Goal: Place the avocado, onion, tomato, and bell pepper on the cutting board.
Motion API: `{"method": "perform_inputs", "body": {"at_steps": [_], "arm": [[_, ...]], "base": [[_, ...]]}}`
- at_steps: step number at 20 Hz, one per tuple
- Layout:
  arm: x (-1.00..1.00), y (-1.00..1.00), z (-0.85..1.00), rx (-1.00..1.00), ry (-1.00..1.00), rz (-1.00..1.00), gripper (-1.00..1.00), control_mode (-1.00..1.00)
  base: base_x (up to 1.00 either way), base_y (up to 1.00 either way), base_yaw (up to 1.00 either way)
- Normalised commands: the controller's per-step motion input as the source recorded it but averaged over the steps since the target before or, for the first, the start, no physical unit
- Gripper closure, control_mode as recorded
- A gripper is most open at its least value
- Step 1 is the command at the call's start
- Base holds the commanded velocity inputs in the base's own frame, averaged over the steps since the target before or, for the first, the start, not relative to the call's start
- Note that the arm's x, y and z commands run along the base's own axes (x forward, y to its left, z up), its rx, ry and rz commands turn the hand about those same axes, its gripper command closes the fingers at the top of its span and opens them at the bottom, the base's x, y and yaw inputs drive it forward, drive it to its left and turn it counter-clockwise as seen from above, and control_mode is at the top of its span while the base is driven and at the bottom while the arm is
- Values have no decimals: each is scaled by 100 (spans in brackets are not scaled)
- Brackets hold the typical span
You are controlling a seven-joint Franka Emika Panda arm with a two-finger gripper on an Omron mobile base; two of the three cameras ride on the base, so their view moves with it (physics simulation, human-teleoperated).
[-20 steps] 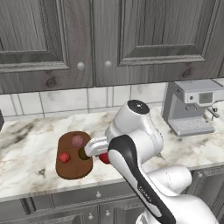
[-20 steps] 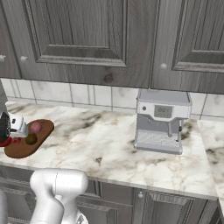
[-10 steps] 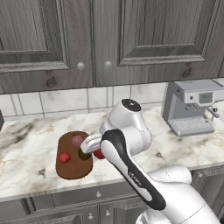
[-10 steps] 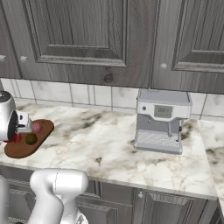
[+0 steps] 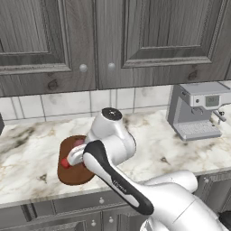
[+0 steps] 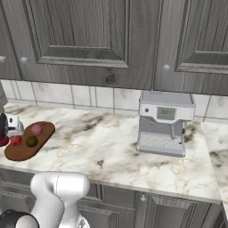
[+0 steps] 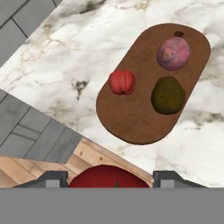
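Observation:
In the hand view the dark wooden cutting board [image 7: 140, 118] lies on the marble counter below me. On it sit the pink-purple onion [image 7: 173, 53], the olive-brown avocado [image 7: 168, 95] and the lumpy red bell pepper [image 7: 122, 82]. My gripper [image 7: 109, 180] is shut on the smooth red tomato [image 7: 109, 176], held in the air off the board's end nearest the counter edge. From the left base view the gripper [image 5: 67, 161] and tomato [image 5: 64, 163] hang over the board [image 5: 74, 177]. In the right base view the board [image 6: 22, 152] carries the onion [image 6: 37, 129], avocado [image 6: 31, 141] and pepper [image 6: 16, 140].
A silver coffee machine [image 5: 198, 110] [image 6: 164, 122] stands on the counter far to the right. Dark wall cabinets hang above. The counter's front edge runs close to the board, with grey cabinet fronts [image 7: 39, 135] and wooden floor below it.
The arm has swung left, carrying the tomato from the board's right side to over the board. The things on the board have not moved.

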Motion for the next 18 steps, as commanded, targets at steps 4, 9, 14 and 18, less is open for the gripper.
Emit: {"method": "perform_inputs", "body": {"at_steps": [4, 9, 14, 18], "arm": [[1, 26, -21, -9, 0, 0, 100, -100], [24, 6, -8, -5, 0, 0, 100, -100], [23, 0, -7, -2, 0, 0, 100, -100], [16, 0, -38, -1, 1, 0, 100, -100]], "base": [[0, 0, 0], [0, 0, 0], [0, 0, 0], [0, 0, 0]]}}
